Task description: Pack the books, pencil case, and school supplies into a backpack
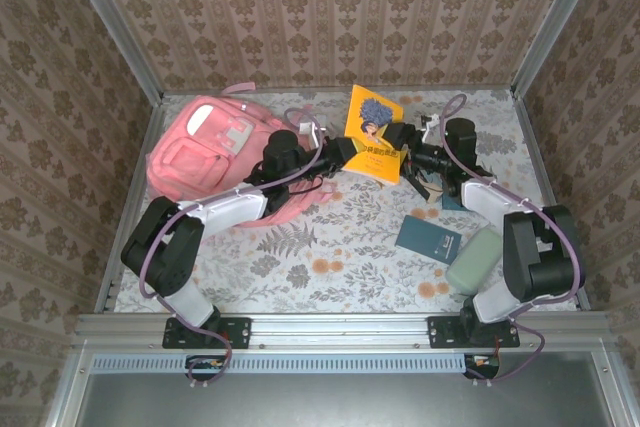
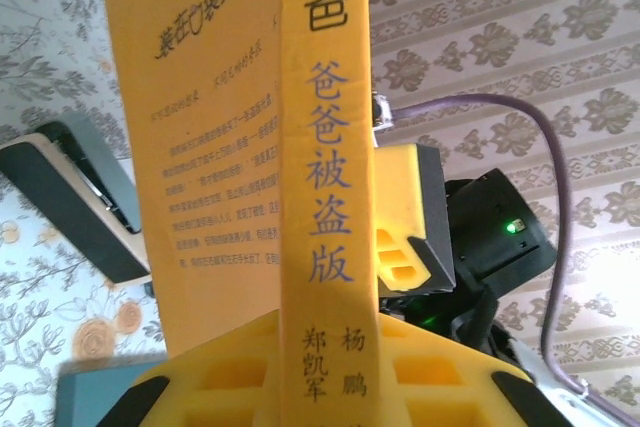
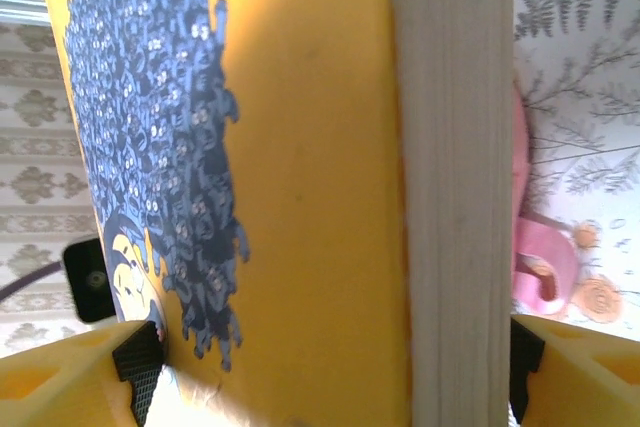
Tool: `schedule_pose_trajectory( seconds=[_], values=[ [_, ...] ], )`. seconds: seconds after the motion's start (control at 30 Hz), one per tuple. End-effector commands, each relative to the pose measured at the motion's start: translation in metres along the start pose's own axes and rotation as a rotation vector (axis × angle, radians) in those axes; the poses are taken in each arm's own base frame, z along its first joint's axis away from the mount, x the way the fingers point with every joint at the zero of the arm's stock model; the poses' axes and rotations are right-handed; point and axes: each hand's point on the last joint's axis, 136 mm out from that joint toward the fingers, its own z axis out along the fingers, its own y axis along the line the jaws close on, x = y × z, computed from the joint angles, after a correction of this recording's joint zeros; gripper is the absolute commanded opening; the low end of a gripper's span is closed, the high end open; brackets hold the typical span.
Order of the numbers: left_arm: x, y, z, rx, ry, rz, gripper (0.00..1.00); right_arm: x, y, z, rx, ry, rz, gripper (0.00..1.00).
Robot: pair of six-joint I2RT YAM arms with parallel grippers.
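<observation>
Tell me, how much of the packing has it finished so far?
Done: nothing I can confirm. The backpack lies on the table, its inside hidden.
In hand: the left tool grips the book; the right tool straddles it, grip unclear.
Left: that book, plus the notebook and pencil case, both out on the table.

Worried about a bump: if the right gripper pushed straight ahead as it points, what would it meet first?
Most likely the yellow book: it stands between the right gripper's open fingers, page edge straight ahead. The left gripper holding its spine lies beyond; depth is unclear.
</observation>
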Motion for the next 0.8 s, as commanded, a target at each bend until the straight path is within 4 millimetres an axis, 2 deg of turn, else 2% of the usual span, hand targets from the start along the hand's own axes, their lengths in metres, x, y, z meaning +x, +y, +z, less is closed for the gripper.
schedule_pose_trajectory(
  seconds=[0.0, 0.13, 0.33, 0.43, 0.53, 0.77],
  values=[
    [-0.006, -0.058, -0.005, 0.204, -0.011, 0.095, 0.00, 0.007, 0.006, 0.004, -0.053, 0.054, 0.016, 0.92],
    [-0.006, -0.062, -0.006, 0.203, -0.006, 0.104, 0.00, 0.009, -0.002, 0.005, -0.035, 0.057, 0.034, 0.91],
    [-0.005, -0.069, -0.010, 0.172, 0.005, 0.154, 0.00, 0.012, -0.042, 0.001, 0.138, 0.029, 0.077, 0.92],
    [-0.004, -0.070, -0.012, 0.150, 0.011, 0.176, 0.00, 0.013, -0.048, -0.004, 0.191, 0.016, 0.060, 0.92],
    [-0.003, -0.070, -0.013, 0.144, 0.015, 0.184, 0.00, 0.015, -0.045, -0.002, 0.180, 0.038, 0.056, 0.93],
    [-0.004, -0.068, -0.009, 0.164, 0.015, 0.166, 0.00, 0.016, -0.018, 0.011, -0.018, 0.093, 0.090, 0.93]
  ],
)
